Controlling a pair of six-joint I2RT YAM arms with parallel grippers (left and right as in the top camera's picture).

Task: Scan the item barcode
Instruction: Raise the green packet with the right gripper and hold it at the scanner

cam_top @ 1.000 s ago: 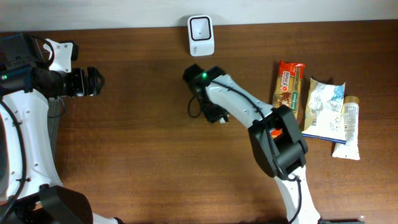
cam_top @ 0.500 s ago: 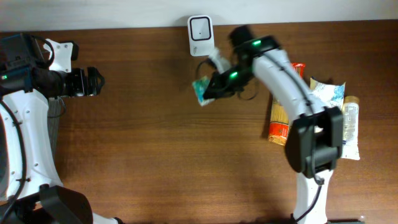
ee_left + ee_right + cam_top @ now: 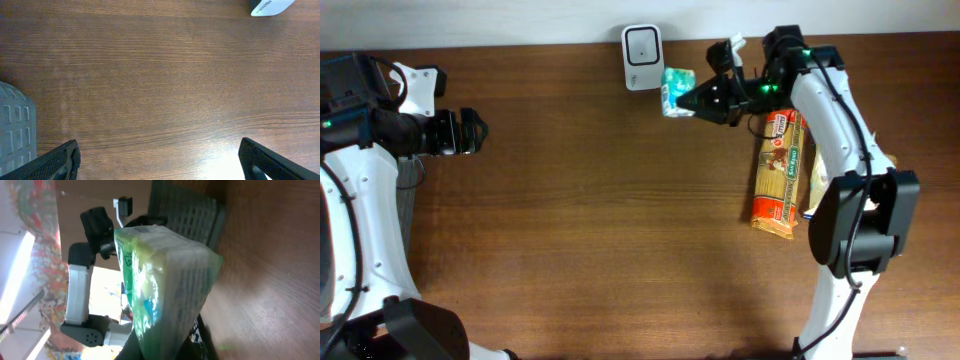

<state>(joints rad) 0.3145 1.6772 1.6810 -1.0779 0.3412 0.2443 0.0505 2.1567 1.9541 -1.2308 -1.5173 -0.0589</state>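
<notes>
A small green and teal packet (image 3: 677, 91) hangs above the table just right of the white barcode scanner (image 3: 643, 57) at the back edge. My right gripper (image 3: 700, 99) is shut on the packet from the right. In the right wrist view the packet (image 3: 160, 275) fills the middle and stands up from my right gripper (image 3: 165, 347), hiding most of the fingers. My left gripper (image 3: 480, 132) rests far left, open and empty. Its dark fingertips (image 3: 60, 162) stand wide apart over bare wood, left gripper (image 3: 160, 165), and a corner of the scanner (image 3: 270, 6) shows top right.
A long orange pasta packet (image 3: 778, 175) lies on the table at the right under the right arm, with a pale bag (image 3: 812, 180) partly hidden beside it. A grey mesh basket (image 3: 15, 130) sits by the left arm, also in the right wrist view, basket (image 3: 190, 215).
The right arm closed on the green packet at mid-table, lifted it and swung it back and right, to beside the scanner. The left arm has not moved.
</notes>
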